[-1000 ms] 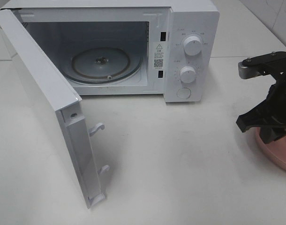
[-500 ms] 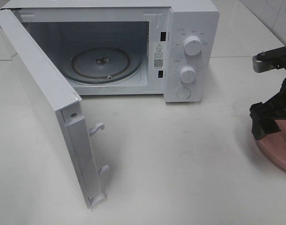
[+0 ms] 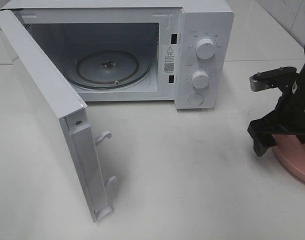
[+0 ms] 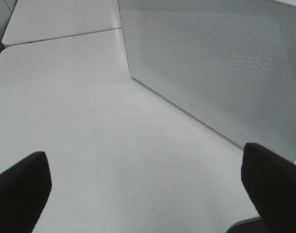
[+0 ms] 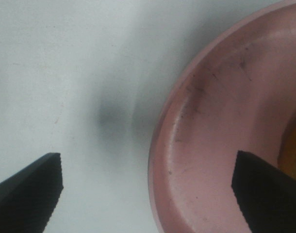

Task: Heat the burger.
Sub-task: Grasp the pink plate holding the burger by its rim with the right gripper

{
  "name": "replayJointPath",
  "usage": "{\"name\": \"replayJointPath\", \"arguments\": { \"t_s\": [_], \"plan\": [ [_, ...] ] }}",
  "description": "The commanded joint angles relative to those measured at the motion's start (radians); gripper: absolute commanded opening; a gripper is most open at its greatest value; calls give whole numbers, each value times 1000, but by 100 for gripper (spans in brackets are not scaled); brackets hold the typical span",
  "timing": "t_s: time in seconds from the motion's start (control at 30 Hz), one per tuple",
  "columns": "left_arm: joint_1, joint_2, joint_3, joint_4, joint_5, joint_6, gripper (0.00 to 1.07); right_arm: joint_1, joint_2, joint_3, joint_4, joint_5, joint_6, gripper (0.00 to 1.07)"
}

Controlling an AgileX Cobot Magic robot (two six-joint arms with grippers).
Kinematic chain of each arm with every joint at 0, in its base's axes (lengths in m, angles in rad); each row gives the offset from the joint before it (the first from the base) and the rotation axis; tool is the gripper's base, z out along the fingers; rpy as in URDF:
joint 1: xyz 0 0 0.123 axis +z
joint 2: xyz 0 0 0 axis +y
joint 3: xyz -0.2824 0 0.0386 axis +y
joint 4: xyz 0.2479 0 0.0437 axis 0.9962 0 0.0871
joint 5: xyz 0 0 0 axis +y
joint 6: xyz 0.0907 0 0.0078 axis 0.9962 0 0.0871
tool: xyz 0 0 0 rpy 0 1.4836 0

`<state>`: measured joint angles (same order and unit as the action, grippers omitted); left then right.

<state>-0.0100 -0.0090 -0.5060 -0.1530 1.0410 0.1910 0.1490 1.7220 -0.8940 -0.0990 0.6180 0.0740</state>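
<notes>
Student: Burger position was hard to read from overhead. Where did it sit?

Tutor: Only a golden-brown sliver, taken to be the burger [image 5: 294, 145], showed in the right wrist view. It lay on the pink plate [image 3: 295, 162] at the right side of the worktop [image 3: 192, 175], well apart from the microwave oven [image 3: 202, 55]. Overhead, the right arm hid it. The oven door [image 3: 42, 100] stood swung open, and nothing rested on the glass turntable [image 3: 112, 67].

Student: And the hands?

Tutor: The right hand [image 5: 147, 165] hung with jaws spread wide across the plate's rim on the oven side. One finger was over the worktop and the other over the plate, and they pinched nothing. The left hand [image 4: 148, 165] was likewise spread and empty, over the worktop beside a perforated white panel, probably the door's outer face.

Student: How would the burger handle?

Tutor: It was judged light, soft and loosely stacked. A squeeze on the bun would crush it, the glossy crust could slip, and the layers could slide apart. The stiff plate offered the safer hold: at its raised rim, one finger inside and one outside, carried level so the burger would not skate across the smooth surface. Whether plate and burger would clear the oven opening could not be told.
</notes>
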Motion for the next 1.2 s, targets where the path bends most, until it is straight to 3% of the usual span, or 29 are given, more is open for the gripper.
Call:
{"name": "replayJointPath", "arguments": {
  "t_s": [0.03,0.53,0.73,0.87,0.93,0.97,1.0,1.03,1.07,1.1,1.13,1.2],
  "plan": [
    [-5,-16,3,-2,0,-3,100,-8,30,-11,3,-11,-5,91],
    [-5,-16,3,-2,0,-3,100,-8,165,-11,-50,-67,29,86],
    [-5,-16,3,-2,0,-3,100,-8,164,-11,-55,-72,29,78],
    [-5,-16,3,-2,0,-3,100,-8,164,-11,-71,-70,39,67],
    [-5,-16,3,-2,0,-3,100,-8,164,-11,-94,-70,81,55],
    [-5,-16,3,-2,0,-3,100,-8,164,-11,-94,-70,81,55],
    [-5,-16,3,-2,0,-3,100,-8,164,-11,-113,-68,109,43],
    [-5,-16,3,-2,0,-3,100,-8,164,-11,-125,-62,120,36],
    [-5,-16,3,-2,0,-3,100,-8,164,-11,-125,-62,120,36],
    [-5,-16,3,-2,0,-3,100,-8,164,-11,-139,-57,136,23],
    [-5,-16,3,-2,0,-3,100,-8,164,-11,-139,-57,136,23],
    [-5,-16,3,-2,0,-3,100,-8,164,-11,-145,-54,152,5]
  ]
}}
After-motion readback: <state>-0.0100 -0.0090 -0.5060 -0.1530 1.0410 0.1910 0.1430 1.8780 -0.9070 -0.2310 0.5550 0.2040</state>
